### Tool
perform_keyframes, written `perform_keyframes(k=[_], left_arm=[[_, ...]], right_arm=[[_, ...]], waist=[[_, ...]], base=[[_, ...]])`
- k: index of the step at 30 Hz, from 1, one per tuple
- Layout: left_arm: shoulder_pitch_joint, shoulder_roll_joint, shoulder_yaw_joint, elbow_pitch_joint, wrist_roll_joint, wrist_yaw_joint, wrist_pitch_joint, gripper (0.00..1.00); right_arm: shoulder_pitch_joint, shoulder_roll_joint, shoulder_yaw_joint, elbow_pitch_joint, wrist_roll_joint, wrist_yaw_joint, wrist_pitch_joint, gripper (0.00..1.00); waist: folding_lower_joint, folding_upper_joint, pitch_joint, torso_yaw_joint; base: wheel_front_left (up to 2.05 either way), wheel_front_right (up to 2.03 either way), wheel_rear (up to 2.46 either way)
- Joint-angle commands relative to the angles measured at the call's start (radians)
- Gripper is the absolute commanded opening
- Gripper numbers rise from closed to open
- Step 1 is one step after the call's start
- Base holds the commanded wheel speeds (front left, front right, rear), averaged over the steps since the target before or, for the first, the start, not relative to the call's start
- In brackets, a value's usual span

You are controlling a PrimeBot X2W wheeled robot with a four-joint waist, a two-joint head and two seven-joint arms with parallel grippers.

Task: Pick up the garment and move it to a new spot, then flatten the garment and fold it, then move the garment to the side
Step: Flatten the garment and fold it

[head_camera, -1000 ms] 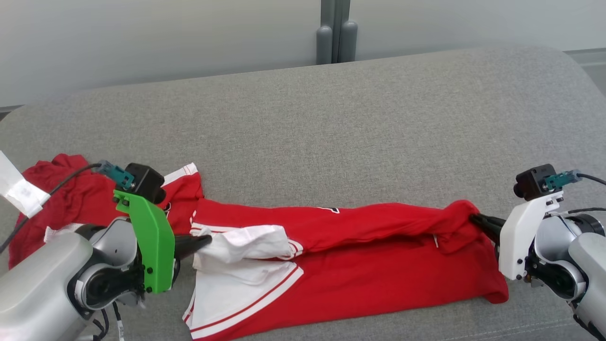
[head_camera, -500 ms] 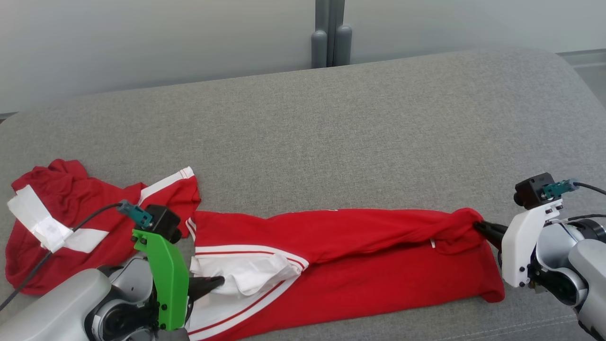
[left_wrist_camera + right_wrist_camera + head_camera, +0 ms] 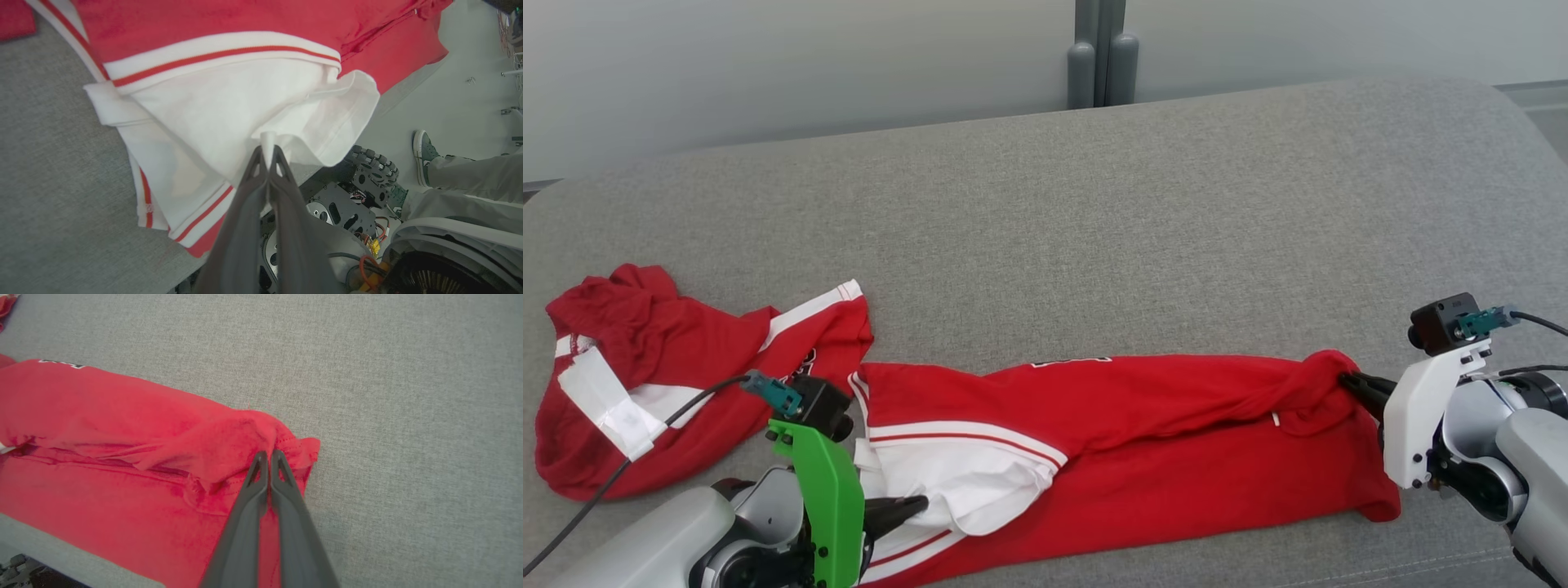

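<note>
garment (image 3: 1176, 457) lies on the cushion (image 3: 1094, 229); second garment (image 3: 686, 359) lies left of it.

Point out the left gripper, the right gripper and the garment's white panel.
left gripper (image 3: 267, 152), left wrist view, between its fingertips.
right gripper (image 3: 268, 456), right wrist view, between its fingertips.
white panel (image 3: 964, 482), head view, its middle.

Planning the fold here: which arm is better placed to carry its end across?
Probably right: right fingers pinch the garment's red end amid bare couch; left fingers hold white fabric near another red garment.
</note>
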Motion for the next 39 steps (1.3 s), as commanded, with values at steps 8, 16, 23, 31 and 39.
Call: perform_keyframes(k=[8,16,23,31,39], left_arm=[[0.019,-0.015,-0.002,0.029,0.015,-0.006,-0.019,1.0],[0.013,-0.001,0.012,0.014,0.015,-0.003,-0.031,1.0],[-0.004,0.029,0.045,-0.029,0.031,0.01,-0.076,1.0],[0.025,0.128,0.143,-0.168,0.089,0.087,-0.244,1.0],[0.118,0.129,0.195,-0.252,0.199,0.216,-0.491,1.0]], right_arm=[[0.016,-0.024,0.001,-0.011,0.026,0.0,0.025,1.0],[0.039,-0.055,-0.028,-0.043,0.034,0.0,0.029,1.0],[0.074,-0.092,-0.069,-0.076,0.041,0.0,0.033,1.0],[0.149,-0.092,-0.245,-0.166,0.005,0.0,-0.074,1.0],[0.277,0.022,-0.434,-0.185,-0.067,0.0,-0.185,1.0]], waist=[[0.0001,0.0,0.0,-0.001],[0.0001,0.0,-0.017,-0.003],[0.0001,0.0,-0.025,-0.002],[0.0001,0.0,-0.026,-0.01],[0.0001,0.0,-0.032,0.005]], base=[[0.0,0.0,0.0],[0.0,0.0,0.0],[0.0,0.0,0.0],[0.0,0.0,0.0],[0.0,0.0,0.0]])
